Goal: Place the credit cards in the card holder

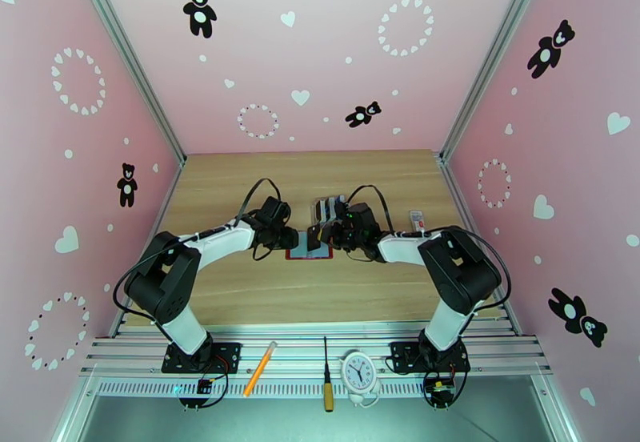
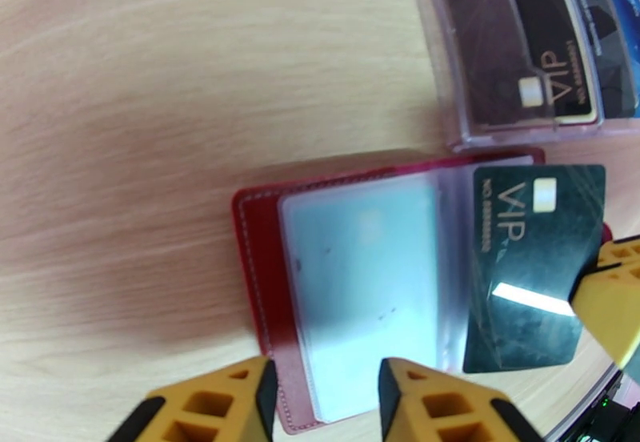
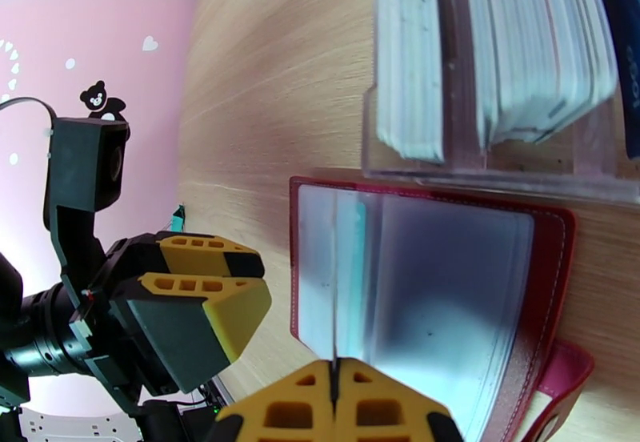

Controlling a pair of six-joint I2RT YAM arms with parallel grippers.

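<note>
Nearest you, your right claw (image 3: pixel 332 379) is clenched on the right edge of the dark teal card (image 2: pixel 532 275), toward its near end, so that arm is the nearer one for the coming move. The card's long side runs near to far, along the spine of the open red card holder (image 2: pixel 256 275). The clear pocket (image 2: pixel 360 291) lies just left of the card, so I judge your push goes leftward.

Your left claw (image 2: pixel 326 375) hangs released over the holder's left half, pinching nothing I can see (perhaps steadying it).

The left wrist view shows the card's face and its left edge at the pocket. Whether that edge is under the film, I cannot tell. The right wrist view gives the card edge-on, as a thin line.

Beyond stands the clear rack (image 3: pixel 480 171) with other cards (image 3: pixel 520 35).
</note>
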